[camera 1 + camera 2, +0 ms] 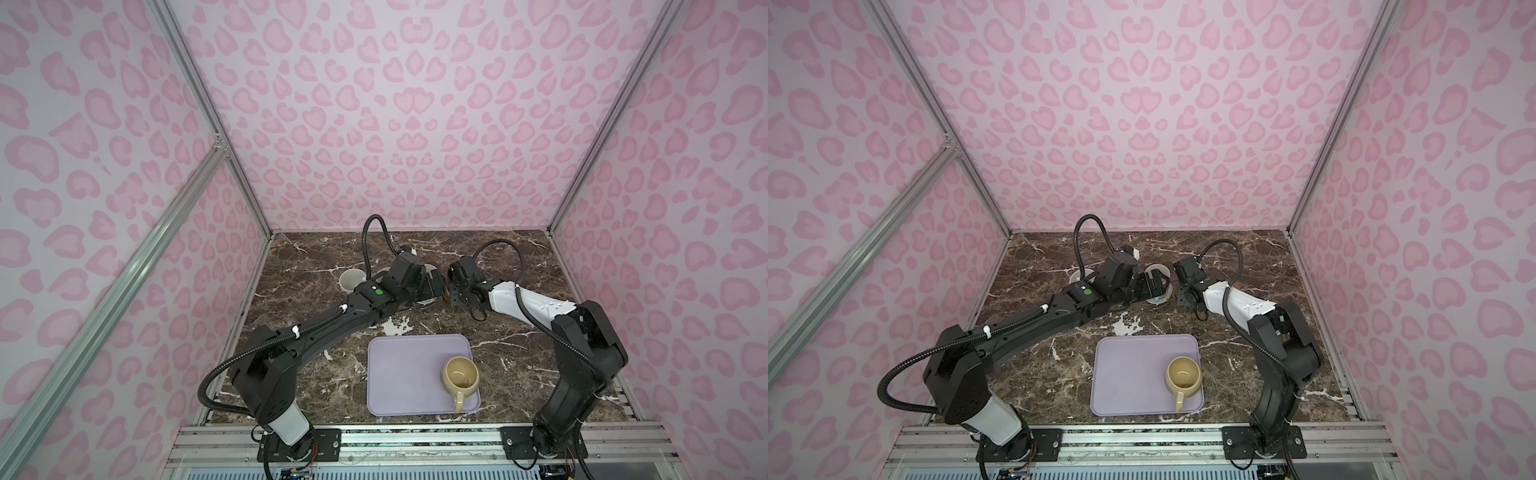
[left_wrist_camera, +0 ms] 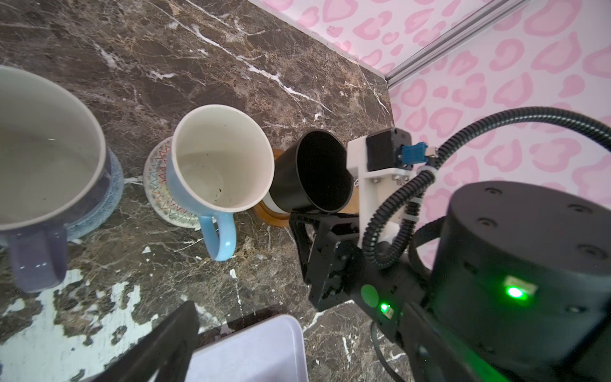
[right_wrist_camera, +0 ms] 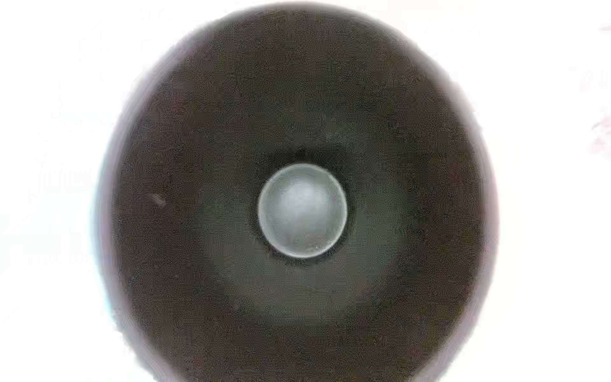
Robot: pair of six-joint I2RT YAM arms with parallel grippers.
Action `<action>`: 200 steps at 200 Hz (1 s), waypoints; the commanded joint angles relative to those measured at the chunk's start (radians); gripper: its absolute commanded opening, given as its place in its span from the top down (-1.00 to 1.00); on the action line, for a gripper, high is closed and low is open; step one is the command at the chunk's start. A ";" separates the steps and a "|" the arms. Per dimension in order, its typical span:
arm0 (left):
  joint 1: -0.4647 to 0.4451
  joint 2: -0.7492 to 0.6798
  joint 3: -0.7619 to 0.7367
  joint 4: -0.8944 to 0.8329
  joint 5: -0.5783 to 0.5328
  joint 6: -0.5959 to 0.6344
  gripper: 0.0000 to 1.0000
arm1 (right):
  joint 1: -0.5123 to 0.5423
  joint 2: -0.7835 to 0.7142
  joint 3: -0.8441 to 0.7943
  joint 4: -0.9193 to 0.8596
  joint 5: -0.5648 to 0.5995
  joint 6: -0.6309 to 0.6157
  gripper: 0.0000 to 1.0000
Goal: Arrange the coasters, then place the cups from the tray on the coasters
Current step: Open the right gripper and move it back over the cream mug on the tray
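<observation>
The lavender tray [image 1: 405, 374] lies at the front with the beige-yellow cup [image 1: 459, 374] upright on its right side. Behind my left arm stands the white cup [image 1: 351, 279]. In the left wrist view the lavender cup [image 2: 43, 158] rests on the grey-blue coaster [image 2: 105, 198]. The light blue cup [image 2: 218, 165] sits on the cream woven coaster [image 2: 158, 185]. The black cup [image 2: 317, 175] stands on the brown wooden dish [image 2: 271, 215]. My right gripper [image 1: 452, 290] is right at the black cup, and its camera looks straight down into the cup [image 3: 302, 211]; its fingers are hidden. My left gripper [image 1: 432, 284] hovers open over the blue cup.
The brown marble table [image 1: 519, 340] is walled in by pink patterned panels on three sides. Both arms meet at the back middle, their wrists close together. A metal rail [image 1: 415, 440] runs along the front edge.
</observation>
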 commanded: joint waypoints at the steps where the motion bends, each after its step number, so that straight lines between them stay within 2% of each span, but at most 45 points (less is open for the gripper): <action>1: 0.001 -0.040 -0.018 0.051 -0.031 -0.009 -0.94 | 0.001 -0.043 -0.012 -0.005 0.005 -0.003 0.01; 20: 0.002 -0.075 -0.040 0.051 -0.044 -0.008 -0.94 | 0.003 -0.096 -0.016 -0.019 -0.002 -0.014 -0.20; 49: 0.001 -0.158 -0.103 0.064 -0.058 -0.008 -0.94 | 0.003 -0.209 -0.046 -0.051 -0.002 -0.032 -0.68; 76: 0.001 -0.234 -0.181 0.108 -0.023 0.001 -0.94 | 0.004 -0.312 -0.051 -0.143 -0.012 -0.072 -0.72; 101: 0.002 -0.270 -0.206 0.080 0.016 0.012 -0.94 | 0.007 -0.395 -0.052 -0.244 -0.017 -0.067 -0.74; 106: 0.001 -0.275 -0.209 0.071 0.022 0.015 -0.94 | 0.011 -0.416 -0.061 -0.250 -0.017 -0.064 -0.78; 109: 0.001 -0.280 -0.211 0.066 0.028 0.016 -0.94 | 0.014 -0.431 -0.067 -0.251 -0.018 -0.064 -0.94; 113: 0.001 -0.286 -0.216 0.064 0.032 0.017 -0.94 | 0.017 -0.450 -0.079 -0.250 -0.021 -0.065 -0.99; 138: 0.002 -0.332 -0.265 0.071 0.057 0.018 -0.94 | 0.032 -0.576 -0.157 -0.226 -0.047 -0.050 -1.00; 154: 0.000 -0.359 -0.298 0.079 0.083 0.017 -0.94 | 0.032 -0.635 -0.203 -0.216 -0.020 -0.022 -1.00; 183: -0.007 -0.410 -0.373 0.105 0.112 0.002 -0.94 | 0.030 -0.674 -0.233 -0.251 -0.080 -0.131 -1.00; 200: -0.014 -0.435 -0.412 0.113 0.115 0.000 -0.94 | 0.022 -0.675 -0.251 -0.261 -0.072 -0.109 -1.00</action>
